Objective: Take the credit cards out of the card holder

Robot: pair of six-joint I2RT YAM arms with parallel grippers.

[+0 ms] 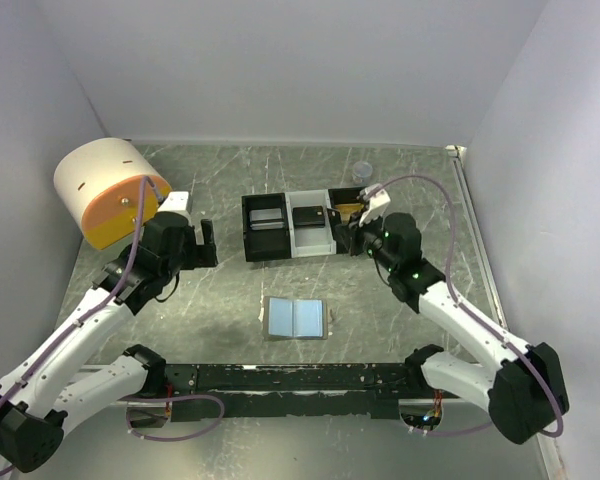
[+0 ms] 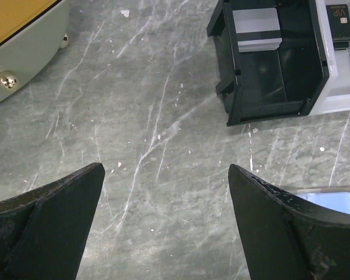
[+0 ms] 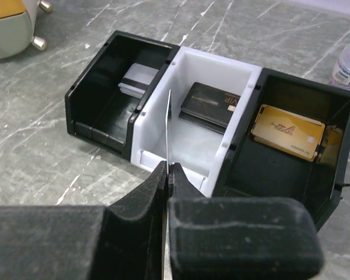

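The card holder [image 1: 295, 318] lies open flat on the table between the arms, pale blue lining up; one corner of it [image 2: 329, 198] shows in the left wrist view. My right gripper [image 1: 348, 235] [image 3: 169, 165] is shut on a thin credit card [image 3: 168, 122] held edge-on above the tray's white middle compartment [image 3: 233, 76]. A black VIP card [image 3: 210, 104] lies in that compartment. The left black compartment holds a grey card [image 3: 134, 80] [image 2: 255, 29] and the right one a gold card [image 3: 289, 131]. My left gripper [image 1: 205, 245] [image 2: 166, 169] hangs open over bare table, left of the tray.
A round white and orange container [image 1: 105, 190] [image 2: 23, 41] stands at the back left, near my left arm. A small clear jar [image 1: 362, 172] [image 3: 349, 64] sits behind the tray [image 1: 250, 232]. White walls close in three sides of the table.
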